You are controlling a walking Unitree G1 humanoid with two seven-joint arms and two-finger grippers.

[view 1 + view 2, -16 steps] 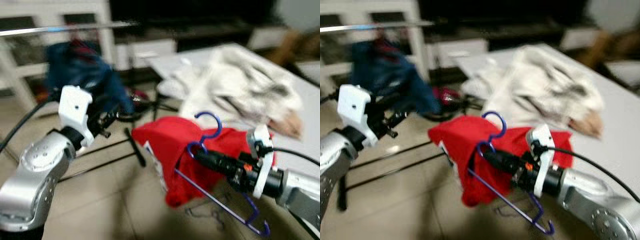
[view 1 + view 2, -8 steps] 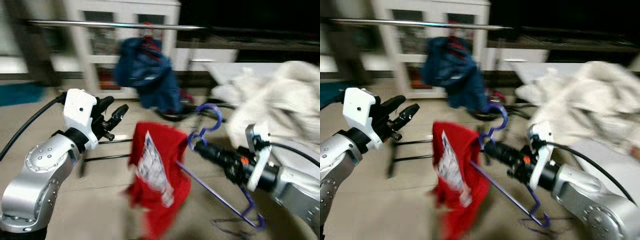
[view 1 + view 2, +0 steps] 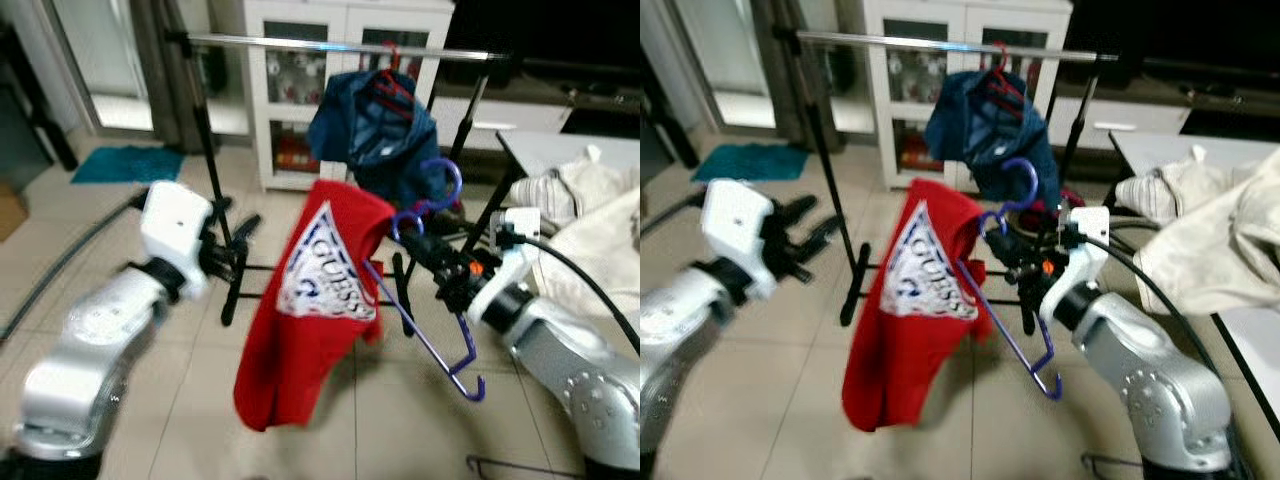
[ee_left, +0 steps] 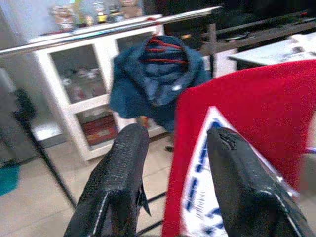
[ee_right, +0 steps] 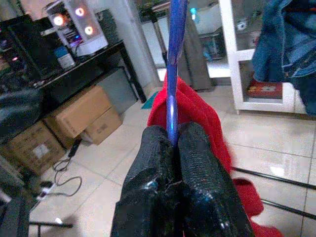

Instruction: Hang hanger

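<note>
We see the right gripper (image 3: 412, 243) pinching the blue hanger (image 3: 425, 300) below its hook, fingers (image 5: 197, 182) pressed together on the wire. A red shirt (image 3: 305, 300) hangs from the hanger's left end, over the floor (image 3: 200, 400) in front of the rack. The rail (image 3: 300, 43) is above, with a blue jacket (image 3: 375, 140) hung near its right end and bare rail to the left. The left gripper (image 3: 240, 250) is spread, left of the shirt.

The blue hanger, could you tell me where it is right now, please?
The blue hanger is pinched in the right gripper, centre-right of the head views, with the red T-shirt draped on it, before the clothes rail.
</note>
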